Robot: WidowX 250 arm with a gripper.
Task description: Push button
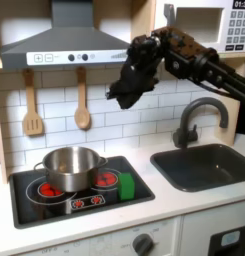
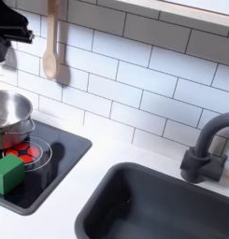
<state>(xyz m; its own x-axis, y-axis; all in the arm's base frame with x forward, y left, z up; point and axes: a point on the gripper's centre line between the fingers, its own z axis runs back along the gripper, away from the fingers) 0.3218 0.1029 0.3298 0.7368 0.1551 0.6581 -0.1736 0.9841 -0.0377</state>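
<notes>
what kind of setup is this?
Likely a toy play kitchen: a stovetop with printed red burners holding a steel pot, a dark sink with faucet, and white tile backsplash.

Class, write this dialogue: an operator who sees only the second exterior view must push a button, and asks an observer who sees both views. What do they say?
Operator: I see the pot and the sink, but no buttons. Are there any?
Observer: Yes. In the first exterior view, a row of buttons runs along the hood above the pot.
Operator: Where is the claw?
Observer: In the first exterior view, the claw hangs just below the hood's right end, in front of the tiles.
</notes>
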